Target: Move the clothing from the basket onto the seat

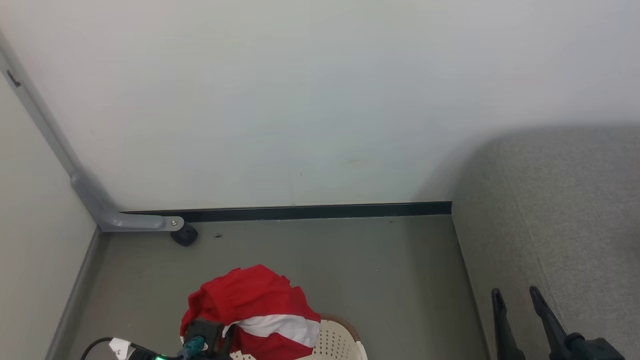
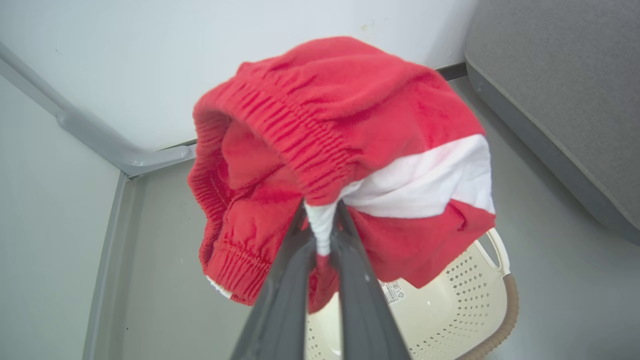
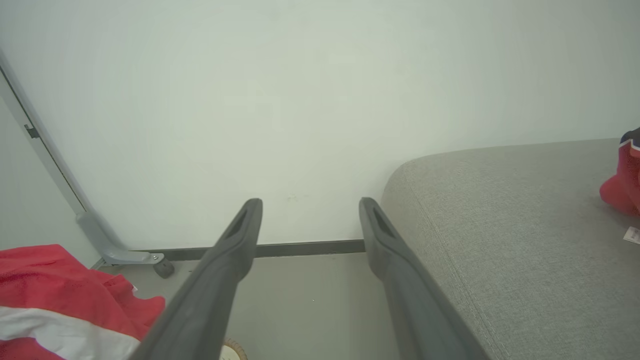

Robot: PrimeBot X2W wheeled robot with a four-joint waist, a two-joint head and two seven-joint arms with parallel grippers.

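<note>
A red garment with a white stripe (image 2: pixel 345 130) hangs bunched from my left gripper (image 2: pixel 321 212), which is shut on its fabric above the cream basket (image 2: pixel 465 290). The head view has the same clothing (image 1: pixel 255 305) lifted over the basket (image 1: pixel 340 342) at the bottom edge, behind the left gripper's fingers. My right gripper (image 3: pixel 310 215) stands open and holds nothing, its fingers (image 1: pixel 542 305) at the near left corner of the grey seat (image 1: pixel 560 210). Another red garment (image 3: pixel 622 182) lies on the seat (image 3: pixel 500 210) at the far right of the right wrist view.
A white wall (image 1: pixel 300 100) runs behind, with a dark skirting strip (image 1: pixel 300 212) at the floor. A grey metal frame leg with a black foot (image 1: pixel 182 234) stands in the left corner. Grey floor (image 1: pixel 350 270) lies between basket and seat.
</note>
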